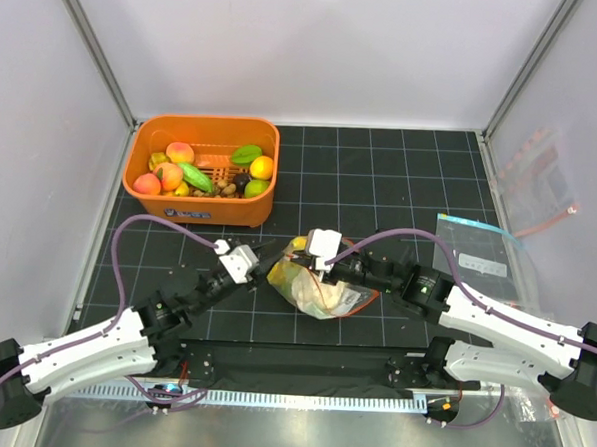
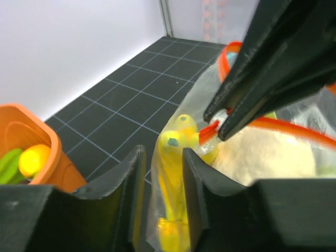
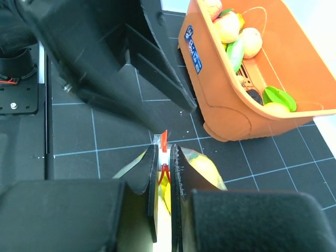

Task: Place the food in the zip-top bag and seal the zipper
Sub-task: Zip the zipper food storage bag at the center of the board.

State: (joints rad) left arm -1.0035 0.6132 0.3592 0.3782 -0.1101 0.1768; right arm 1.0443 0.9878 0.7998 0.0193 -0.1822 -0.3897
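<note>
The zip-top bag (image 1: 323,291) hangs crumpled above the table's middle with a yellow banana (image 2: 170,173) and white cauliflower (image 2: 262,157) inside. Its red-orange zipper (image 2: 294,131) runs along the mouth. My right gripper (image 1: 299,265) is shut on the zipper's left end (image 3: 164,139), a small white piece pinched between its fingers. My left gripper (image 1: 268,268) is partly open at the bag's left corner, and in the left wrist view its fingers (image 2: 191,178) show on either side of the banana. More food (image 1: 196,168) lies in the orange basket (image 1: 206,124).
The orange basket (image 3: 231,100) stands at the back left, close behind both grippers. A flat clear bag with a dark-blue top edge (image 1: 474,248) lies at the right. Another clear bag (image 1: 541,186) shows by the right wall.
</note>
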